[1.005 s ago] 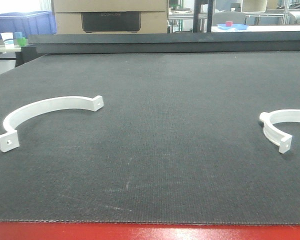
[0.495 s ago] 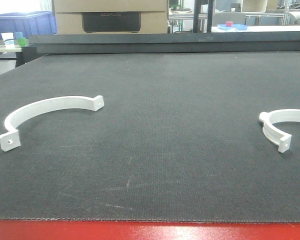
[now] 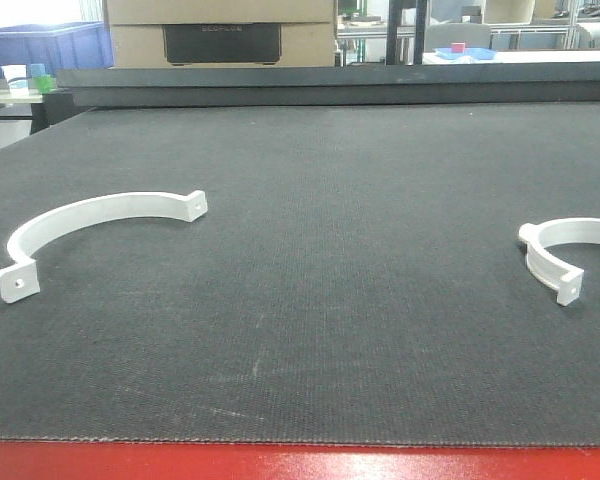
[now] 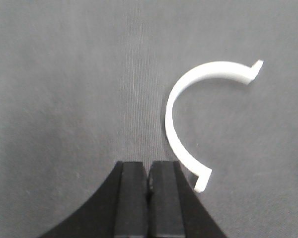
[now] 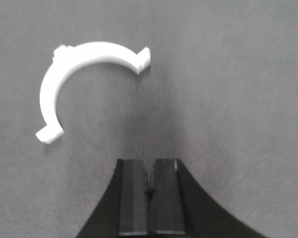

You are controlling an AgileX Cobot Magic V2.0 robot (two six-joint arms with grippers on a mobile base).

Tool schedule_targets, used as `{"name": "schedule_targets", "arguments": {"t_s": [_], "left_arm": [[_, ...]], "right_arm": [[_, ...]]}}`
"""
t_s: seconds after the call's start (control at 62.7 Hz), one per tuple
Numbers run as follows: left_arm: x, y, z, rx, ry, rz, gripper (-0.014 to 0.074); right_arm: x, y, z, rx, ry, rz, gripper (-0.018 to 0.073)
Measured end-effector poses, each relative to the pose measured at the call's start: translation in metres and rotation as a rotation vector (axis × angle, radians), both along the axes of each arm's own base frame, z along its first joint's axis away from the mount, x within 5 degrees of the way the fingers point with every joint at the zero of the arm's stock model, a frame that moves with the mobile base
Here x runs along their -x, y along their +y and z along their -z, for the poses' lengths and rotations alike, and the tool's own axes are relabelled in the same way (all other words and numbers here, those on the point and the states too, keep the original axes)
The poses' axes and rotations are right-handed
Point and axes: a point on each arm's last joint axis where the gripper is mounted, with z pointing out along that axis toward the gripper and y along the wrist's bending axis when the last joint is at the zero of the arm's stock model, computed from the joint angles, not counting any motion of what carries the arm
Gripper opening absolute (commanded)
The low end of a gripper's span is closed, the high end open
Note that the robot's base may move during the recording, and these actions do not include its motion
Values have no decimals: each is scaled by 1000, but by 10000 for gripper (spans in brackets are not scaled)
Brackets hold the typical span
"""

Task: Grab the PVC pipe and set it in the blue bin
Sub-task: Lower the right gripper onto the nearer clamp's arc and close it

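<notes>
Left PVC pipe, a white plastic half-ring band w/ holed end tabs, lies w/ its arc flat on the dark grey woven mat. In the left wrist view it sits ahead-right of the left gripper, near tab just beside the right pad, not touching. Left jaws: together, nothing held.

Right PVC pipe, same make, lies ahead-left of the right gripper, well apart. Right jaws: together, empty.

Step in hand, as judged: approach; no grasp made. Recommend:
- Part jaws first.
- Shift over the band and straddle its thin wall at mid-arc, not at a tab.
- Descend to mat, then close.

Risk: the band is low & light, so off-centre pads may push or flip it.

Surrounds: blue plastic bin far beyond the jaws, off the mat's back-left corner, prob. the target, so a long carry. Cardboard box behind mat; red table edge at front. No obstruction seen betw. jaws & either piece.
</notes>
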Motion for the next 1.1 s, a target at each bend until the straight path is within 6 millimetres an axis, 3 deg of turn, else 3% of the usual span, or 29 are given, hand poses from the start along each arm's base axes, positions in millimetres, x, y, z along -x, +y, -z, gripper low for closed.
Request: {"name": "schedule_targets", "arguments": {"t_s": [0.287,0.367,0.766,0.878,1.005,1.101], "left_arm": [[-28,-7,34,64,140,-5,-111],[-31,-9,37,92,154,-8,-111],[-31,-12,38,142,161,-12,-111],[-31,-12,38,142,161,-12,-111],[-31,-12,38,142,161,-12,-111],[-31,-12,38,142,161,-12,-111]], "right_arm": [[-43,-3,55,-38,282,-13,-152],[-53,2,62,-54,332,-8,-152],[-111,63,37,-98,281,12,-152],[-126,76,37,-95,299,-5,-152],[-137,81,50,-82,362,-6,-148],[-142,81,63,-71,407,0,-50]]}}
